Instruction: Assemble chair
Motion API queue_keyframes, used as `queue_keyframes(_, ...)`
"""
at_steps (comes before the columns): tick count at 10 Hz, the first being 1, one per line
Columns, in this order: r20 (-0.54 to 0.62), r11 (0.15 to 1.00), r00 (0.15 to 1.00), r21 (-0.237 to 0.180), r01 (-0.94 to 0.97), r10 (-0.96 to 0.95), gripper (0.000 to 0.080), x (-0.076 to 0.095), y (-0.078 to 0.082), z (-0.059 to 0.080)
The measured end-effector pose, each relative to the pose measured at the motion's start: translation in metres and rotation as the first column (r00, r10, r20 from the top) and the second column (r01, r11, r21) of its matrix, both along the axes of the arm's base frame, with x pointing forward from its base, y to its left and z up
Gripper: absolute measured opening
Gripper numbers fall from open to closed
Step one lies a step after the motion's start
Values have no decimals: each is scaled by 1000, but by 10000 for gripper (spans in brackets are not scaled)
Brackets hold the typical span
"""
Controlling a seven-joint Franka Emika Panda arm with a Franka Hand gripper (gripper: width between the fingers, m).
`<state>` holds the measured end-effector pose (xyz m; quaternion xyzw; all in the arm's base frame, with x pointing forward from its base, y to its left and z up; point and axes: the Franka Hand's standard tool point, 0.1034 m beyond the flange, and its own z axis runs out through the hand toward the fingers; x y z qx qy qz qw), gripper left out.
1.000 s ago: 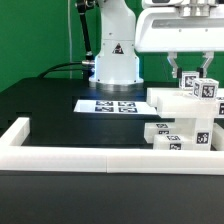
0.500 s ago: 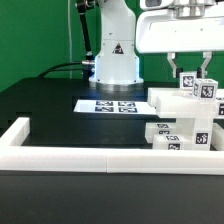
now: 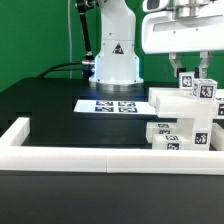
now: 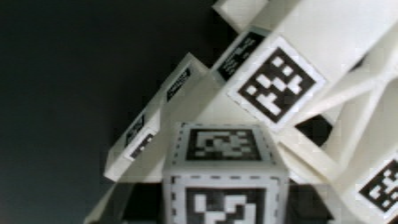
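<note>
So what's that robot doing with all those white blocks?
The robot arm is building a chair out of chunky white pieces with little black-and-white tags. The chair stands half-built on the black table, by the white border rail. The gripper hangs right above the chair's top piece, jaws partly closed, holding a white piece. The marker board lies flat behind.

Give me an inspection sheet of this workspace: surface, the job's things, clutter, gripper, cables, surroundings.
Surface: black table, bounded in front by a long low white border rail.
Job's things: chunky white plastic chair structure with black-and-white square tags, at the exterior view's right.
Clutter: nothing seen; only the flat white marker board.
Gripper: two-finger gripper above the structure's top; partly closed, holding a white piece.
Cables: dark cable behind the white robot base.
Surroundings: green backdrop.
</note>
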<state>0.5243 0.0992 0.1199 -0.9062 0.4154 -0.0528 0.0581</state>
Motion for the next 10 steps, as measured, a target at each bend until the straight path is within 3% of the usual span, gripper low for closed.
queue_keyframes(1,2,1000,1000,-4,-29,29,293,0,0,0)
queue_keyframes(2,3,998,998,-8,-55,55,482,0,0,0)
queue_keyframes(3,6,994,995,-16,-104,105,482,1,1,1)
queue_keyframes(4,13,973,974,-36,-226,227,609,2,1,2)
queue_keyframes(5,16,927,928,-60,-370,371,643,2,1,2)
queue_keyframes(10,-10,672,679,-135,-728,734,649,-1,6,0)
